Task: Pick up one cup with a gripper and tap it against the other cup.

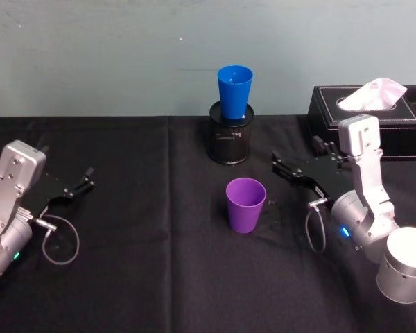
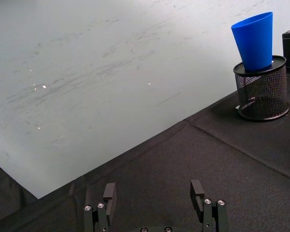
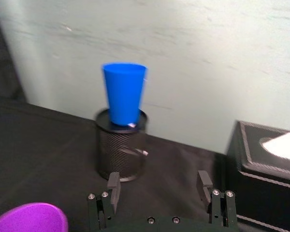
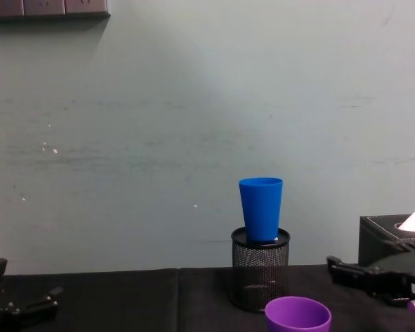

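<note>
Purple tapered plastic tumbler [image 1: 246, 204] stands upright mid-table on the black cloth, rim up, at about 8 o'clock from the right gripper [image 1: 280, 165], which is way nearer than the parked left gripper [image 1: 84, 179]. Both have their fingers spread, holding nothing. Bright blue plastic tumbler [image 1: 234, 91] sits on top of the black wire-mesh pen holder [image 1: 230, 139] at 12 o'clock. The right wrist view shows the gap between the fingers [image 3: 114, 188] pointing past the purple rim, which the head view doesn't.

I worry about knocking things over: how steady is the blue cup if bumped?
Probably tippy: the blue cup stands narrow end down on top of the mesh holder, raised off the table. It looks light, thin plastic, so even a gentle tap may rock or topple it.
</note>
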{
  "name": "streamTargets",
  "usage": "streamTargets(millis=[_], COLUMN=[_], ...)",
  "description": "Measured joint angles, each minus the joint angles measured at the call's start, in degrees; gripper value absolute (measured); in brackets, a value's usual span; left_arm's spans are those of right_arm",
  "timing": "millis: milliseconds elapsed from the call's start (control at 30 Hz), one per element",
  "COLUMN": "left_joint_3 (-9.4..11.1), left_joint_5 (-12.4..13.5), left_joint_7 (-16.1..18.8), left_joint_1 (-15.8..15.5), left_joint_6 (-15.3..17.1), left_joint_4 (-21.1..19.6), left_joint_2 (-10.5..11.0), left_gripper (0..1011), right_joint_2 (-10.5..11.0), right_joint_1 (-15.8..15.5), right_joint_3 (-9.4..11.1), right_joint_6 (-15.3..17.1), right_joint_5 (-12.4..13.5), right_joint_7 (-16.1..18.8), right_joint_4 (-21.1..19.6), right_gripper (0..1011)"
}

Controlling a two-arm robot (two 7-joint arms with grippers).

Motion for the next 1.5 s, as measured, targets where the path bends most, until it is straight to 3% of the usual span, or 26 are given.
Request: streamTargets(millis=[300, 1500], left_joint_3=[0.0, 0.0], left_joint_5=[0.0, 0.0], left_joint_7=[0.0, 0.0], left_joint_1=[0.0, 0.0], left_joint_6=[0.0, 0.0], left_joint_4=[0.0, 0.0], left_joint_2=[0.0, 0.0], left_gripper=[1000, 1000], right_joint_2=[-1.4, -1.3], right_joint_1=[-0.1, -0.1], right_joint_3=[1.5, 1.4], right_joint_6=[0.9, 1.2], right_joint_5=[-1.9, -2.0], right_joint_7=[-2.3, -2.6], right_joint_4=[1.7, 1.4], right_gripper=[1002, 1002])
